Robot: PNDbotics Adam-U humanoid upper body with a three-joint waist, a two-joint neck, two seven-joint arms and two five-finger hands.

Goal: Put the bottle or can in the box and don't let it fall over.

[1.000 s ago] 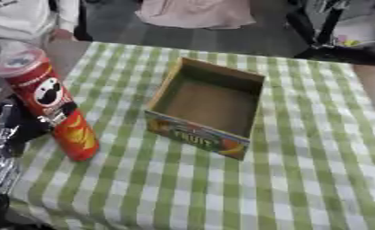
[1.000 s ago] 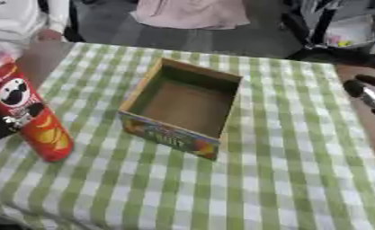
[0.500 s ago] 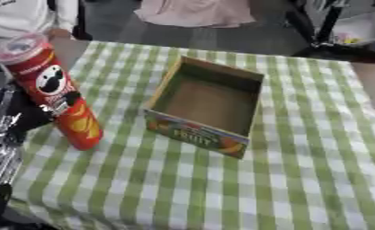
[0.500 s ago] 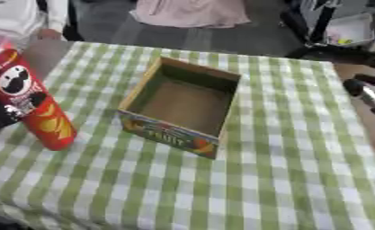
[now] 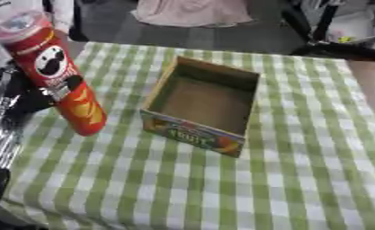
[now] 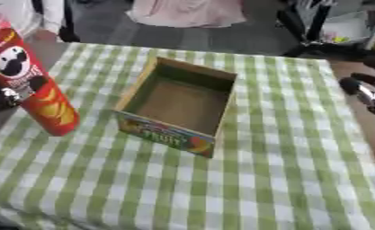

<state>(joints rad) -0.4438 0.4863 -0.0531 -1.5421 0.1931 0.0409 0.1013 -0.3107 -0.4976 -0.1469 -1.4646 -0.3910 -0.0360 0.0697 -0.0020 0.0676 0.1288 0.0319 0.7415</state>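
A tall red crisp can [image 5: 60, 76] with a clear lid hangs tilted over the table's left side, its top leaning to the left. My left hand [image 5: 34, 95] comes in from the left edge, and its fingers [image 6: 36, 83] are curled round the can's middle. The open cardboard box [image 5: 204, 104], with a colourful fruit print on its front wall, stands empty in the middle of the table, to the right of the can. My right hand [image 6: 366, 91] rests at the right edge, apart from both, with its fingers relaxed.
The table carries a green and white checked cloth [image 5: 221, 179]. Beyond its far edge are dark chair legs and a pink cloth [image 5: 194, 11]. A person's light sleeve [image 5: 25, 6] shows at the far left corner.
The can has risen in my left hand and shifted a little towards the box. The box and my right hand have stayed where they were.
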